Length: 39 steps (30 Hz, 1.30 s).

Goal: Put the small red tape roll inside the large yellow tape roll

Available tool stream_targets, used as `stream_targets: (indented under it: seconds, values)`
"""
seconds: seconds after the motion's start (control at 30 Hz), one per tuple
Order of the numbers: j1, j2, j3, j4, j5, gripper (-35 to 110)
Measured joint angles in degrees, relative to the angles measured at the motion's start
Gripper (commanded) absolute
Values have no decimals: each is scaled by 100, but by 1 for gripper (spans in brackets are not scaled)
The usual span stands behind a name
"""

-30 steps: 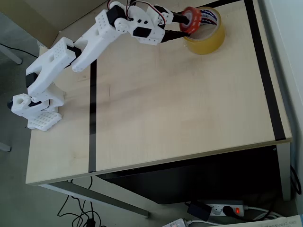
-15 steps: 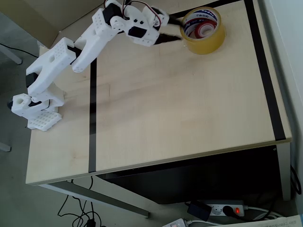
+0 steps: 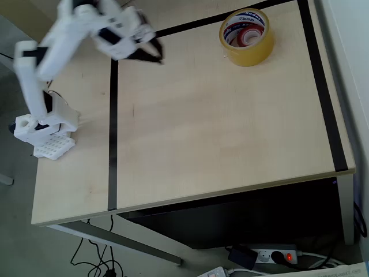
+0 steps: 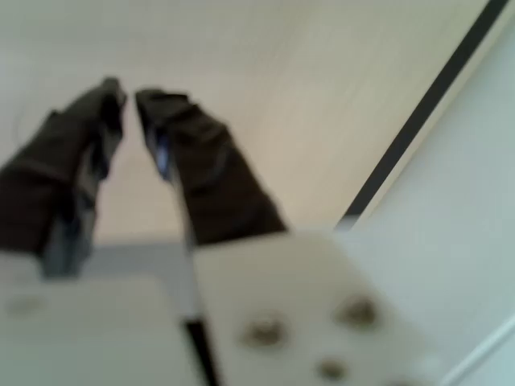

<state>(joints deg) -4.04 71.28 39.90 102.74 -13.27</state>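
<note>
Since half a second ago, my arm has swung away from the rolls toward the upper left of the overhead view, and both rolls have stayed put. From overhead, my tool (image 3: 154,51) hangs blurred over the tabletop (image 3: 219,133) just right of the long black tape line (image 3: 112,133), well apart from the large yellow tape roll (image 3: 248,53). That roll stands near the top edge, beside the black strip there, and the small red tape roll (image 3: 251,37) lies inside its ring, against the printed white core. In the wrist view, my tool (image 4: 129,96) shows two dark fingers with only a narrow gap at the tips, nearly closed and holding nothing, above pale tabletop (image 4: 322,96) crossed by a black line (image 4: 418,112).
</note>
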Motion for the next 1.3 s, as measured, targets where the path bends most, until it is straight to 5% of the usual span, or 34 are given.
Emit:
stream_targets:
  seconds: [0.17, 0.53, 1.03, 1.3]
  values:
    - [483, 2637, 2505, -422, 264, 0]
    - [431, 8543, 9677, -4201, 905, 0]
    - [62, 11830, 13025, -4588, 1362, 0]
    - [70, 11909, 13500, -4588, 1424, 0]
